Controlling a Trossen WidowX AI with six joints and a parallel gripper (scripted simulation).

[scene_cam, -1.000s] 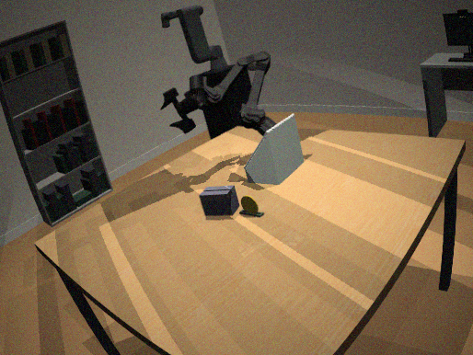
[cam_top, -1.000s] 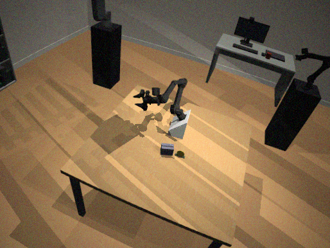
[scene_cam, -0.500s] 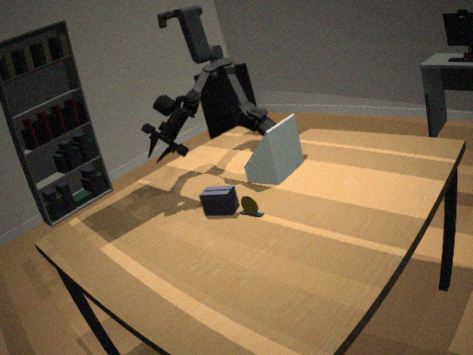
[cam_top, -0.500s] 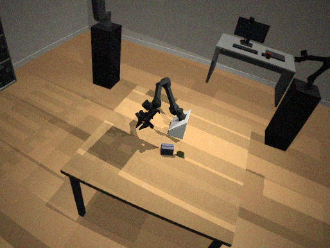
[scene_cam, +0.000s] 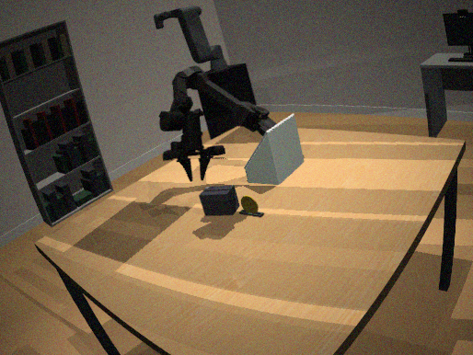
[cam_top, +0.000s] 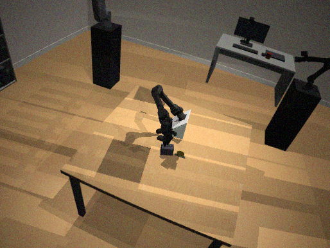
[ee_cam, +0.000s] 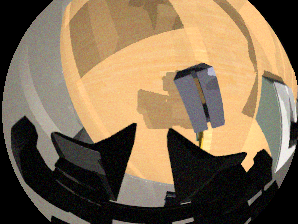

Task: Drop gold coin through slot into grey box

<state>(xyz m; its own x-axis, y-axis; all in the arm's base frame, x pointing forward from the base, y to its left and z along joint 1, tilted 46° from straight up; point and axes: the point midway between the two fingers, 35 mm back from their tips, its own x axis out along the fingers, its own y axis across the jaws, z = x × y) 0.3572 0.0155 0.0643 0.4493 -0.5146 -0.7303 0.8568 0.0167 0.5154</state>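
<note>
The gold coin (cam_top: 180, 153) (scene_cam: 249, 204) stands on edge in its thin dark holder (scene_cam: 259, 214), just right of the box in the top and exterior views. In the wrist view a yellow sliver of the coin (ee_cam: 206, 138) shows beyond the near end of the box. The closed grey box (cam_top: 167, 151) (scene_cam: 220, 202) (ee_cam: 215, 102) sits on the table with a narrow slot along its lid. My gripper (scene_cam: 197, 178) (ee_cam: 152, 129) points down, partly open and empty. It hangs above the table, up and to the left of the box in the exterior view.
A pale wedge-shaped block (cam_top: 180, 131) (scene_cam: 287, 149) stands at the arm's base, behind the coin and box. The table (cam_top: 192, 189) (scene_cam: 276, 257) has a dark front edge. Farther off are a desk (cam_top: 257, 56), black pedestals (cam_top: 106, 58) and a bookshelf (scene_cam: 51, 115).
</note>
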